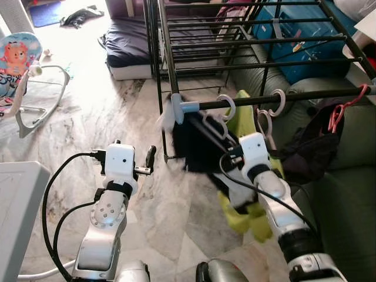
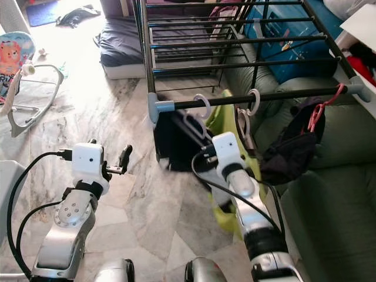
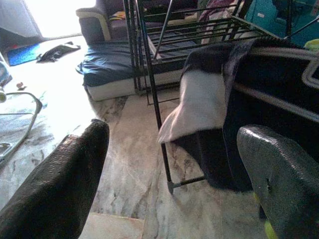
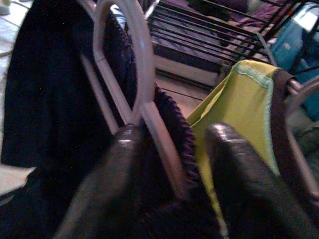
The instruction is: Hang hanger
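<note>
Left gripper (image 1: 149, 161) idle, fingers spread, empty, over marble floor (image 1: 117, 117). White hanger (image 1: 226, 108) with dark garment (image 1: 197, 144) hooked on rack rail (image 1: 305, 94). Right gripper (image 4: 172, 149) straddles hanger neck, not clamped. Risk: withdrawal snags knit, drags hook off rail.

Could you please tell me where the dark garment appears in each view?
Left eye view: dark garment, centre, under the rail's left end.
Right eye view: same spot, slightly left of centre.
Left wrist view: hanging at the black drying rack's corner.
Right wrist view: close up, beside the yellow-green cloth.
Shared landmark: that rack.
</note>
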You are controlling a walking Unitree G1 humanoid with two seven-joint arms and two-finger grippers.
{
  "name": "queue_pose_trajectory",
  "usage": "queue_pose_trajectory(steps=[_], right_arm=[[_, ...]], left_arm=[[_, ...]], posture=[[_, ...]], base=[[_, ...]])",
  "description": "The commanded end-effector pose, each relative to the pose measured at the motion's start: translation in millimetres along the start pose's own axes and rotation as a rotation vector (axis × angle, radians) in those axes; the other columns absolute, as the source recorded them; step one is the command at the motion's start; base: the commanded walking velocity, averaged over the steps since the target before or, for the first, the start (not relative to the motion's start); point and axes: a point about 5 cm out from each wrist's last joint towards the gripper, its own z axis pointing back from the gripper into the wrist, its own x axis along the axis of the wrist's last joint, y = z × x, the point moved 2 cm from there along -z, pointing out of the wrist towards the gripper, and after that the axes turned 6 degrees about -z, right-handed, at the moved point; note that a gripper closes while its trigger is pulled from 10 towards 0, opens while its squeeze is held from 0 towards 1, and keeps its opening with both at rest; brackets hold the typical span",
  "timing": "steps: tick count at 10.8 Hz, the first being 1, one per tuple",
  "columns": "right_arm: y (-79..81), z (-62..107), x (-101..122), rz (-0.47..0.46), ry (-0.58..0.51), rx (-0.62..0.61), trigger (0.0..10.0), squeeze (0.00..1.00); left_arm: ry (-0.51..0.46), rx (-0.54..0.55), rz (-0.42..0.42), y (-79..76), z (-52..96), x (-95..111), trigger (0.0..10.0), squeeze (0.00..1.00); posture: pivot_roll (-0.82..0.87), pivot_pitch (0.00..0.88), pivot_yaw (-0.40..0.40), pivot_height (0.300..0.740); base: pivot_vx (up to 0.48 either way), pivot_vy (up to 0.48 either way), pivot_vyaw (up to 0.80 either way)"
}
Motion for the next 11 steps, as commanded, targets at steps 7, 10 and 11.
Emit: queue_pose_trajectory(steps=[7, 10, 11], right_arm=[[-2.3, 3.7, -26, -0.037, 0.112, 0.037, 0.0, 0.0], [-0.5, 1.0, -23, -0.032, 0.099, 0.039, 0.0, 0.0], [-0.6, 0.9, -24, -0.029, 0.098, 0.039, 0.0, 0.0]], left_arm=[[0.051, -0.026, 0.007, -7.5, -0.8, -9, 10.0, 0.0], [0.052, -0.021, 0.009, -7.9, -0.4, -9, 10.0, 0.0], [0.053, -0.018, 0.011, -7.4, -0.1, -10, 10.0, 0.0]], posture=[[-0.03, 0.108, -0.051, 0.74], [-0.03, 0.109, -0.055, 0.74], [-0.03, 0.109, -0.055, 0.74]], base=[[0.0, 0.0, 0.0], [0.0, 0.0, 0.0], [0.0, 0.0, 0.0]])
